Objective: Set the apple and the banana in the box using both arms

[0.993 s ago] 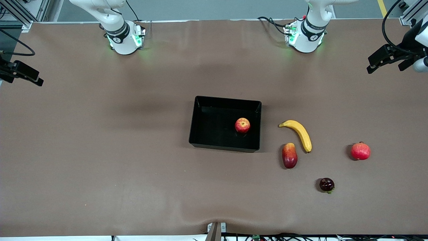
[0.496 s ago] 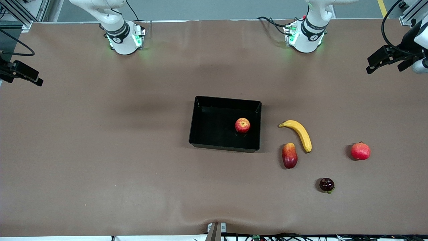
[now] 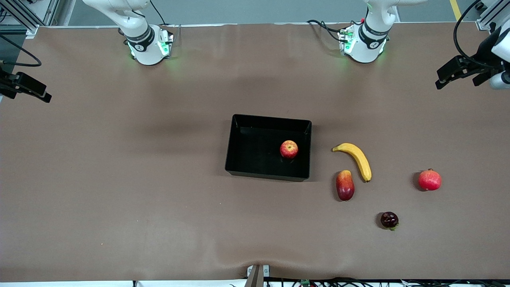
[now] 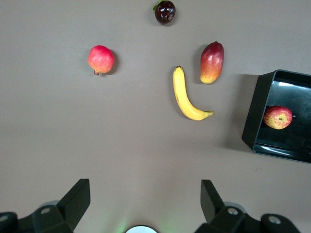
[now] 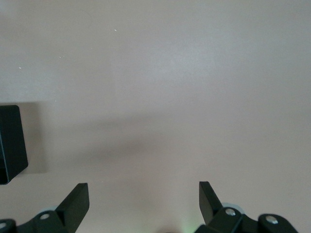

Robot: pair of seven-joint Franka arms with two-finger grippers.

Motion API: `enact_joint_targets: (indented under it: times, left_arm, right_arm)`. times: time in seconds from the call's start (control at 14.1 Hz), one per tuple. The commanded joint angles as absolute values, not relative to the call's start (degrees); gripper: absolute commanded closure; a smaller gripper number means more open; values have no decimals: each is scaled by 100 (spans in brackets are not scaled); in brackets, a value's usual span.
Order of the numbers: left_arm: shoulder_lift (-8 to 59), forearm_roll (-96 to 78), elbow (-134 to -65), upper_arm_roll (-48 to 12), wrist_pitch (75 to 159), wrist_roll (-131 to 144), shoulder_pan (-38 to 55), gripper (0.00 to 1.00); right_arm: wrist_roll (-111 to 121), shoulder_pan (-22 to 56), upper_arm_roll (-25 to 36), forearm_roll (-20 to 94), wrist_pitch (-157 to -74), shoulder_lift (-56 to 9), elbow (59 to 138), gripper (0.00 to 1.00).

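Observation:
The red-and-yellow apple lies inside the black box, near the wall toward the left arm's end. Just outside that wall, the curved yellow banana rests on the table. My left gripper hangs open and empty over the left arm's end of the table, well apart from the banana. At the right arm's end my right gripper waits open and empty; its wrist view shows bare table and one corner of the box.
A red-and-yellow mango-like fruit lies close beside the banana, nearer the front camera. A pinkish-red round fruit and a small dark fruit sit toward the left arm's end. Both arm bases stand along the table's top edge.
The left gripper has drifted very slightly; the fruits, the box and the right gripper have not moved.

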State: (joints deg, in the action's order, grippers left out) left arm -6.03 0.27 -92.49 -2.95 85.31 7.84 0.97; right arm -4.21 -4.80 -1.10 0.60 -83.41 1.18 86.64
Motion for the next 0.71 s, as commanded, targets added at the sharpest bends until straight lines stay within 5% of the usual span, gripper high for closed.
enact_joint_targets:
  times: [0.0,0.35,0.64]
  left_arm:
    - [-458,35,-9246,-290,8473,800,44,0]
    - [34,35,-9403,-360,8796,1536,131,0]
    - [97,35,-10666,-448,10541,2047,167,0]
  right_arm:
    - [-501,-501,-123,79,-8314,132,8631,0]
    - [-501,-501,-123,79,-8323,123,8631,0]
    - [-501,-483,-123,79,-8350,114,8631,0]
